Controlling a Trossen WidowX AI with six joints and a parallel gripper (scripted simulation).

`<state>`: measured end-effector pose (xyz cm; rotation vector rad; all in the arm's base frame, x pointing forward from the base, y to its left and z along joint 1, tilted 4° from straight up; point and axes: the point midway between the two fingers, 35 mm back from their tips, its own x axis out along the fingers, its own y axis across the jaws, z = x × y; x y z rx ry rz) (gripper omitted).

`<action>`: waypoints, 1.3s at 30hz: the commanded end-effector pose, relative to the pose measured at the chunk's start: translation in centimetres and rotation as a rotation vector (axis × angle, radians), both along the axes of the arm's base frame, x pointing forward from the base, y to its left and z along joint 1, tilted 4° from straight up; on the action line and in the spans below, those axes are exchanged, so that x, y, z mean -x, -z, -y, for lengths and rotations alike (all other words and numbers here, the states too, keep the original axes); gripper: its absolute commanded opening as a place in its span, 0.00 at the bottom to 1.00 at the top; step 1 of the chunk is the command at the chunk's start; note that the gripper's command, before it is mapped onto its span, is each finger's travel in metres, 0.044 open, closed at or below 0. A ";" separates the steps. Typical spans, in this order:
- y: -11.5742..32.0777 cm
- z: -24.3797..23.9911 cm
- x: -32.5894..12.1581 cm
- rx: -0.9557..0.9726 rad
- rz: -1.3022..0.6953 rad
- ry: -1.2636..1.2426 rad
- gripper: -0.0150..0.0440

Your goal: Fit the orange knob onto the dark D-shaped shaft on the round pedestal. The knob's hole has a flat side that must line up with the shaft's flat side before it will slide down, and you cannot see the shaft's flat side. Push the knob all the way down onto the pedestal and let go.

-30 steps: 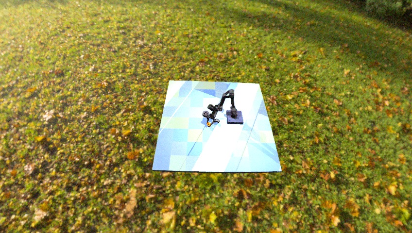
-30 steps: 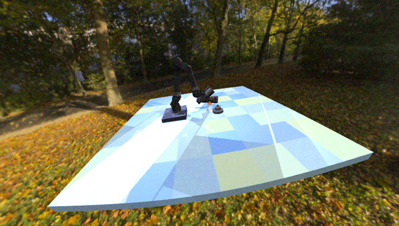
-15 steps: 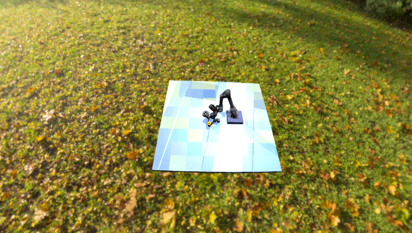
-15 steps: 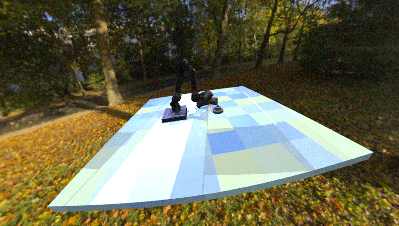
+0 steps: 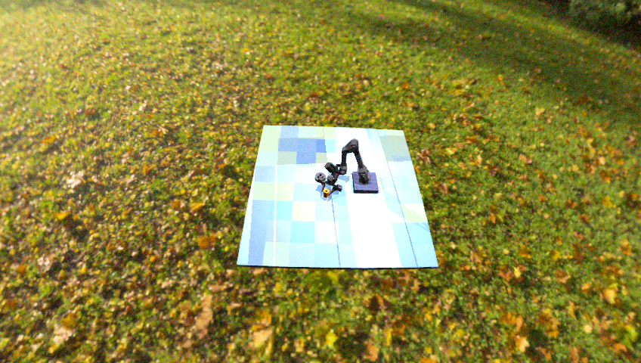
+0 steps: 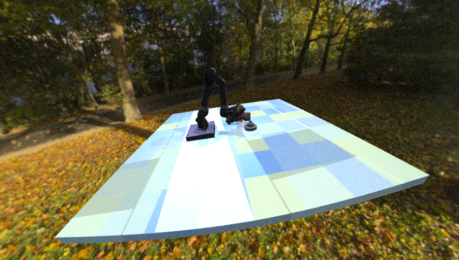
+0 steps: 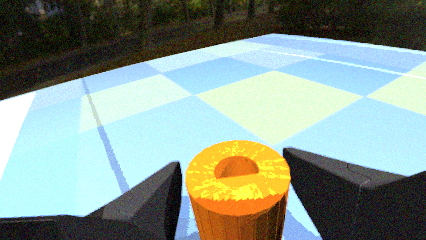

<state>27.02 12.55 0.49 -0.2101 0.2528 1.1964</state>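
The orange knob (image 5: 326, 193) (image 6: 241, 119) (image 7: 242, 222) stands between my fingertips, with its flat-sided hole visible in the wrist view. My gripper (image 5: 327, 189) (image 7: 232, 163) is open around it: a gap shows at the left finger, and the right fingertip is very close to the knob. The dark round pedestal (image 5: 320, 178) (image 6: 250, 128) stands on the table beside the gripper, apart from the knob. Its shaft (image 6: 250, 122) is bare, and its flat side cannot be made out. Whether the knob's bottom touches the table is unclear.
The arm's square dark base (image 5: 365, 189) (image 6: 200, 132) stands on the patterned table (image 5: 305, 254) (image 6: 222, 193), with the arm arching over from it. The pedestal is close to the gripper body. The table's edges drop off to grass.
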 end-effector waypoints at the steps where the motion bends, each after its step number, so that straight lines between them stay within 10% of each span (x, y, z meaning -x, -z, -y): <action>1: 0.0 0.0 0.0 -0.005 -0.005 0.000 0.69; 11: 0.0 0.0 0.0 -0.005 -0.005 0.000 0.69; 18: 0.0 0.0 0.0 -0.005 -0.005 0.000 1.00; 39: -7.9 -0.8 -0.6 0.025 -0.026 0.011 1.00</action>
